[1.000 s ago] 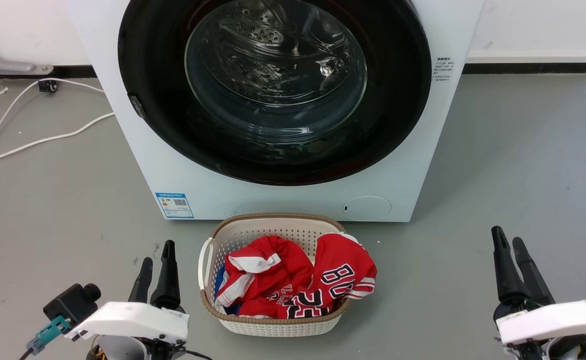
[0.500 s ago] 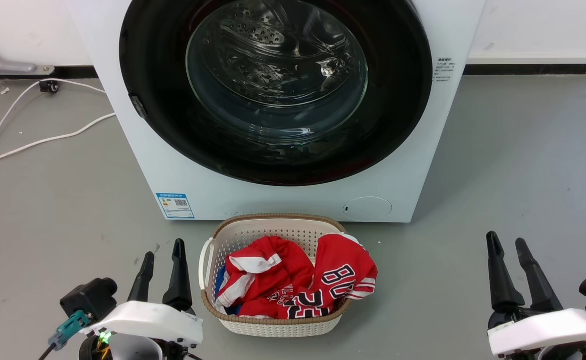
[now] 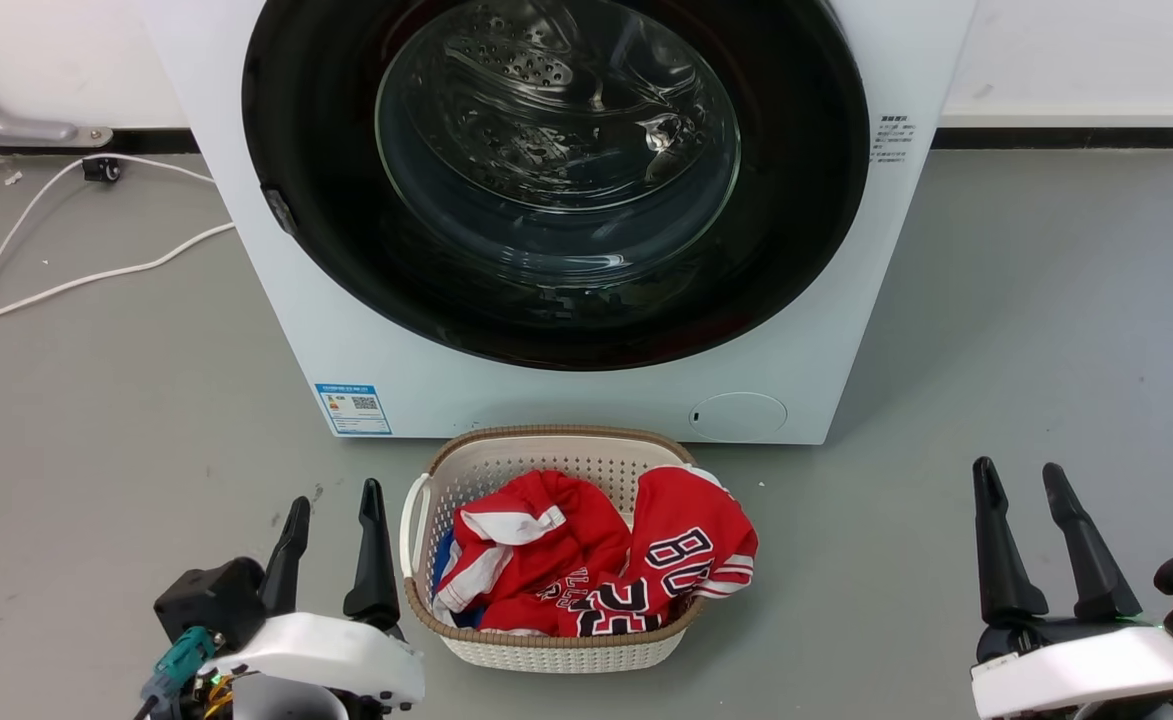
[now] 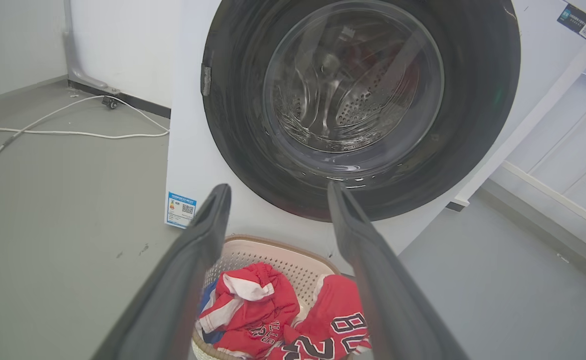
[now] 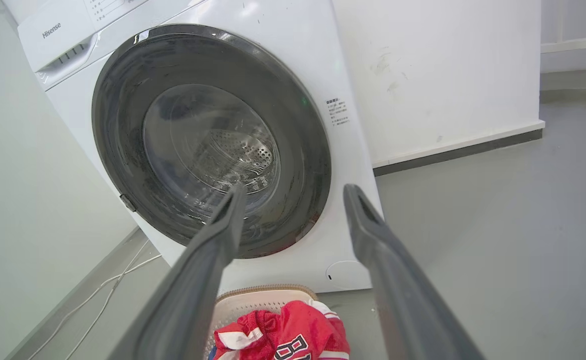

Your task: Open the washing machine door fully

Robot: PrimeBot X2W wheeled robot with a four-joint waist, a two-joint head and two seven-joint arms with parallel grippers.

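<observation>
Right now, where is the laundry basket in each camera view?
Head view: basket bottom centre, before the washer.
Left wrist view: basket at bottom edge, centre, cut off.
Right wrist view: basket at bottom edge, left of centre.
Shared landmark: the round black door, above the basket in all three.

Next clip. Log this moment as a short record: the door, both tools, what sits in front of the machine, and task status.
door: washing machine door shut, flush with the white machine
left tool: open, empty, low beside the left of the laundry basket, clear of the door
right tool: open, empty, over the floor at right, clear of the door
in front of machine: laundry basket on the floor, red jerseys inside
floor at left: white cable
task status: not begun, nothing touches the door
</observation>
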